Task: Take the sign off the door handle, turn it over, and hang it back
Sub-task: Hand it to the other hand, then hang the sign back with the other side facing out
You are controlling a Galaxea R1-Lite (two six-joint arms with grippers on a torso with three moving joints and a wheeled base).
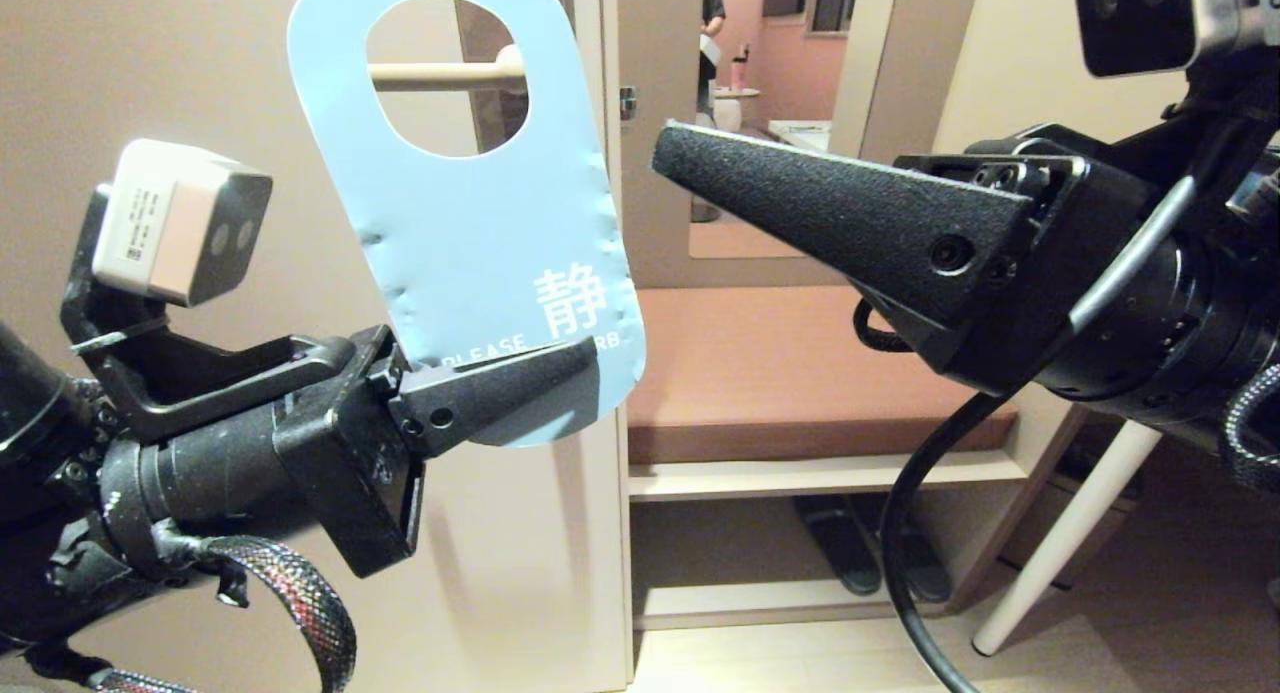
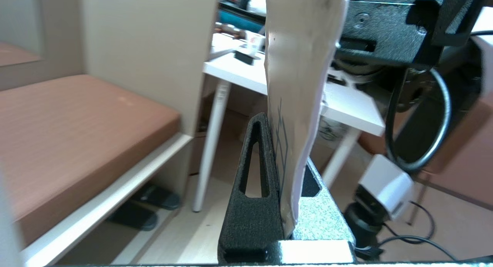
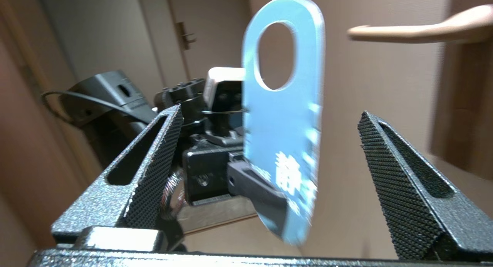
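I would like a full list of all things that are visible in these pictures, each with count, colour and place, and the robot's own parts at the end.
sign: one, blue-grey face toward the head camera, held upright in front of the door, off the handle.
door handle: one, cream-beige, on the door, seen through the sign's hole.
bench cushion: one, reddish-brown, in the alcove right of the door.
slippers: dark, on the shelf under the bench; count unclear.
table leg: one, white, slanting, right.
person: one, dark clothes, far background, partly visible.
left gripper: one, black, shut on the sign's lower end.
right gripper: one, black, open, beside the sign, not touching.
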